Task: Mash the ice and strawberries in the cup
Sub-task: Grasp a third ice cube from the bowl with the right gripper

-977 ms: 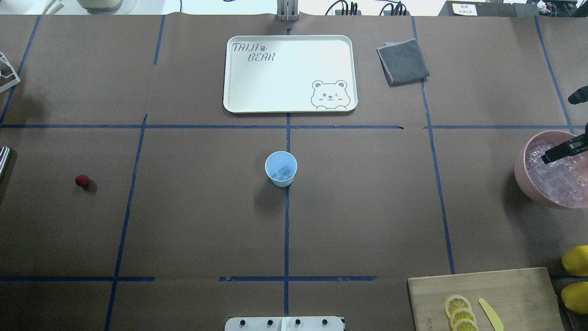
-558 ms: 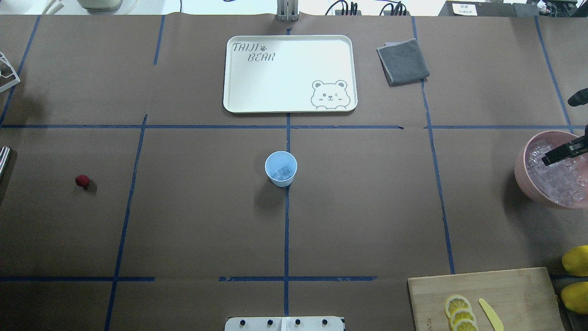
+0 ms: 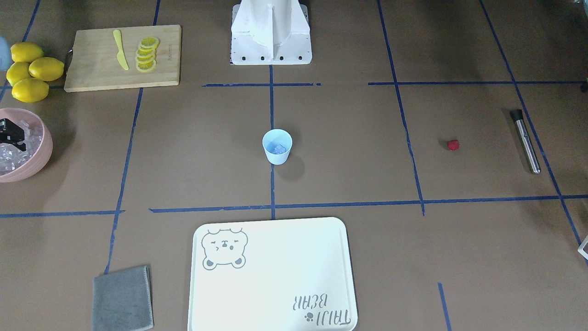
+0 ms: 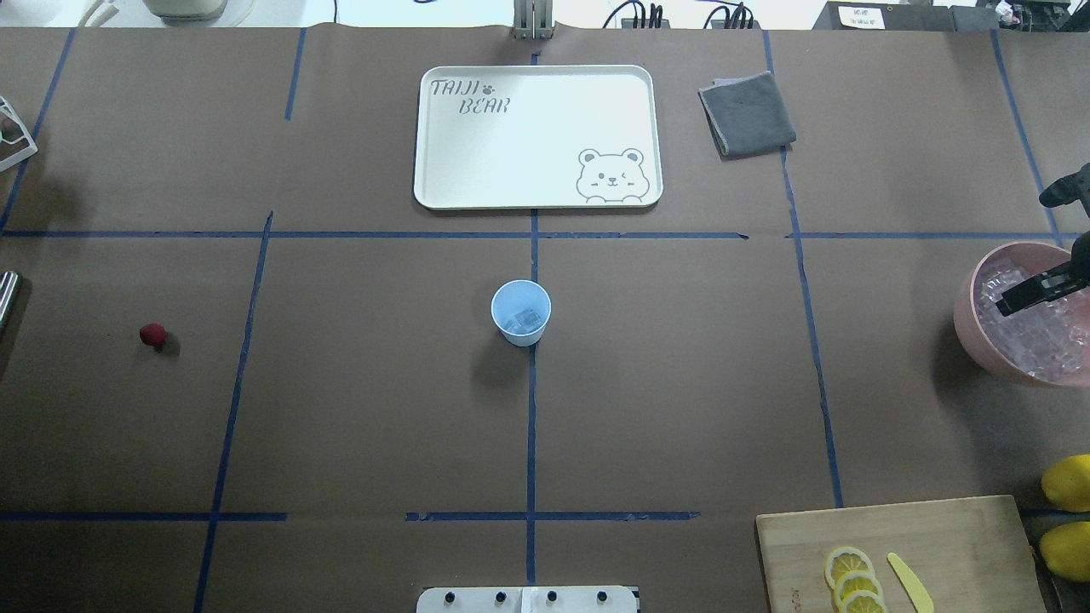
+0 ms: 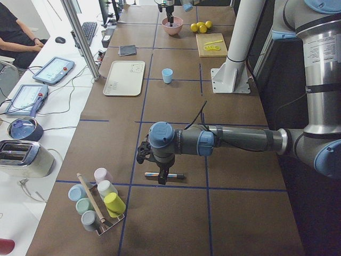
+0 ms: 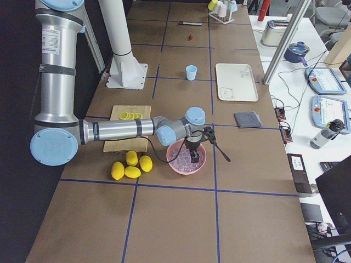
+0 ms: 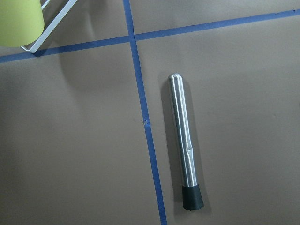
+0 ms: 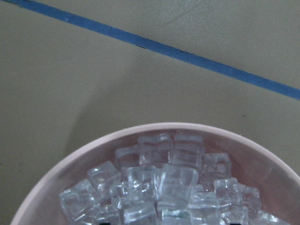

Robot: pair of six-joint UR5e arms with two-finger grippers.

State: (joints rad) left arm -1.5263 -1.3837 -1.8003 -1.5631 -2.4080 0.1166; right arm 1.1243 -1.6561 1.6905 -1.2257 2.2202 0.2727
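The pale blue cup [image 4: 520,312] stands at the table's middle with a few ice cubes [image 4: 524,319] in it. It also shows in the front view [image 3: 277,146]. The red strawberry [image 4: 152,334] lies alone far to the left. My right gripper [image 4: 1013,300] hangs over the pink bowl [image 4: 962,315], which is full of ice [image 8: 164,183]. Its fingers are open. My left gripper [image 5: 162,178] hovers over a steel muddler [image 7: 183,140] and shows only in the exterior left view, so I cannot tell its state.
A white bear tray [image 4: 536,136] and a grey cloth [image 4: 747,113] lie at the far side. A cutting board [image 4: 937,528] holds lemon slices [image 4: 851,579] and a yellow knife [image 4: 909,581]. Whole lemons [image 3: 30,69] lie beside it. A rack of cups [image 5: 98,205] stands near the left arm.
The right gripper has shifted slightly over the pink bowl, down and left in the overhead view. The cup and the strawberry have not moved.
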